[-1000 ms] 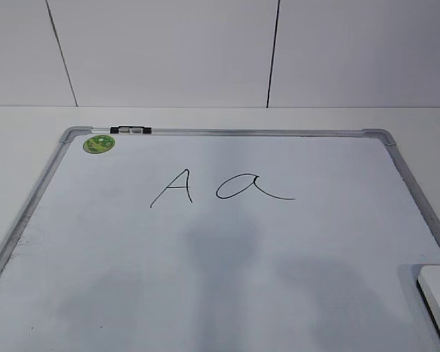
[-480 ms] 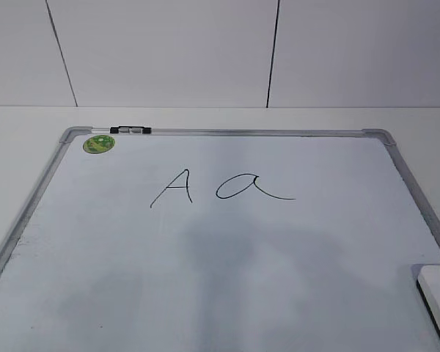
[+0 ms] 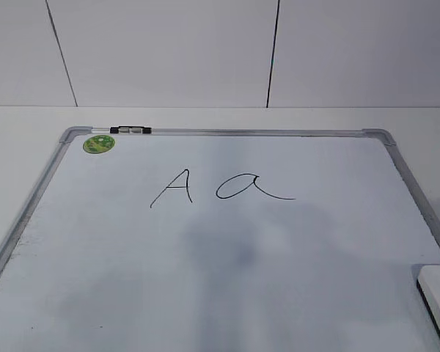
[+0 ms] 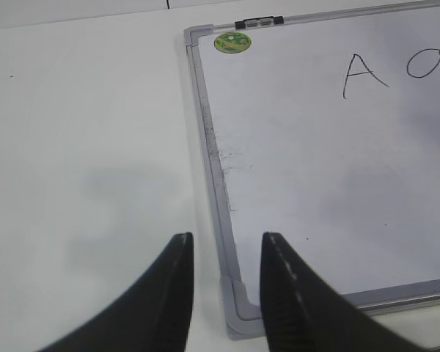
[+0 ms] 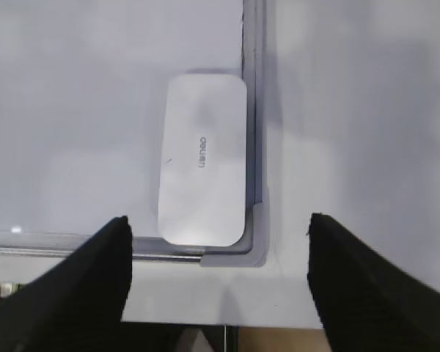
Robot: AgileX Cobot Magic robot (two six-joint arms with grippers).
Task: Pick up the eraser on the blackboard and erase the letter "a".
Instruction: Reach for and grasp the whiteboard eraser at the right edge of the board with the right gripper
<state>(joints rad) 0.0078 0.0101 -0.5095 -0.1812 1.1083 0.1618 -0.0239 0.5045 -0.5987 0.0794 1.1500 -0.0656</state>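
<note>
The blackboard (image 3: pixel 227 133) is a white board in a silver frame, lying flat on the table. A capital "A" (image 3: pixel 172 188) and the letter "a" (image 3: pixel 251 188) are written on it in black. The white eraser (image 3: pixel 438 299) lies in the board's near right corner and also shows in the right wrist view (image 5: pixel 203 170). My right gripper (image 5: pixel 218 220) is open wide and empty, above the eraser's near end and that corner. My left gripper (image 4: pixel 226 238) is open and empty, above the board's near left corner (image 4: pixel 238 312). Neither gripper shows in the exterior view.
A green round sticker (image 3: pixel 99 144) and a small black clip (image 3: pixel 130 130) sit at the board's far left corner. White table surrounds the board (image 4: pixel 81 147). A white wall rises behind. The table's near edge shows just below the right gripper (image 5: pixel 227 323).
The arms' shadows on the board have shifted slightly. The eraser and the letters have not moved.
</note>
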